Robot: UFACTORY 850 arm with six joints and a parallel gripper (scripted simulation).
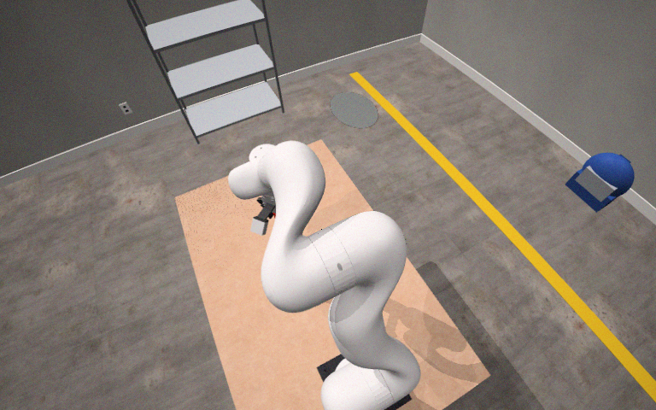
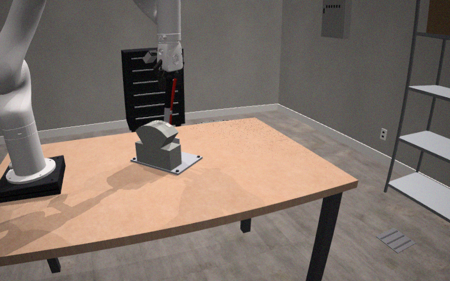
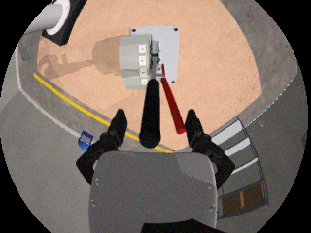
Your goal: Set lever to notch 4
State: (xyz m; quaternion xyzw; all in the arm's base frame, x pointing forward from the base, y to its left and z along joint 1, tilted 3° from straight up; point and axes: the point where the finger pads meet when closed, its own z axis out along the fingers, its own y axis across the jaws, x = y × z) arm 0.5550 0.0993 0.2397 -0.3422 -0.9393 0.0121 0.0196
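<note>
A gray lever box (image 2: 158,146) was seen on a flat gray plate (image 2: 188,160), which was bolted onto the wooden counter (image 2: 252,165), toward the far left part of it. A black handle (image 3: 151,113) and a thin red bar (image 3: 171,107) were seen sticking up from the top of the box, side by side. In the wrist view the red bar was just to the right of the handle, close at the bottom and spread a little apart at the top. Small white number plates (image 3: 142,60) were seen on the box's curved top, but the numbers were too small to be read. The gripper (image 3: 154,131) was held right above the handle, pointing down. Its two black fingers were spread wide apart, and nothing was held between them. The top of the handle and the top of the red bar were seen in the gap between the fingers, with neither finger touching them. In the side view the gripper (image 2: 169,79) was seen at the top end of the red bar (image 2: 171,99). The white arm (image 2: 19,132) was fixed on a black base (image 2: 56,185) at the left edge of the counter.
</note>
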